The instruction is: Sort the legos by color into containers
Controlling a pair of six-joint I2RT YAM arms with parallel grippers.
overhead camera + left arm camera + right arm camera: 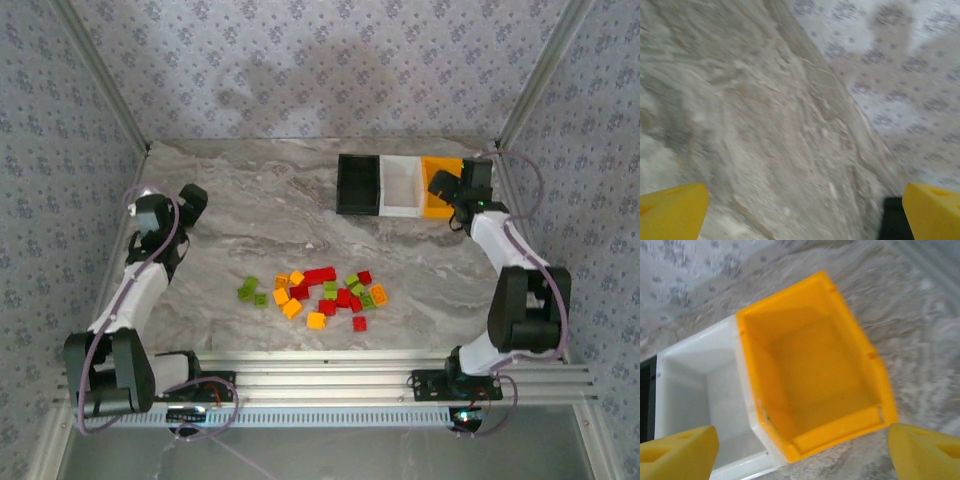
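The legos lie in a loose pile at the table's middle front: red, lime green and orange-yellow bricks. The containers stand in a row at the back right: black, white and orange-yellow. My right gripper hovers over the orange-yellow bin, open with nothing in it. Both that bin and the white bin look empty; a sliver of the black bin shows at the left edge. My left gripper is open over bare table at the far left, well away from the pile.
Patterned walls close in the marble table at the back and both sides. The left wrist view is blurred, with the back wall ahead and a dark shape beside the right finger. An aluminium rail runs along the near edge.
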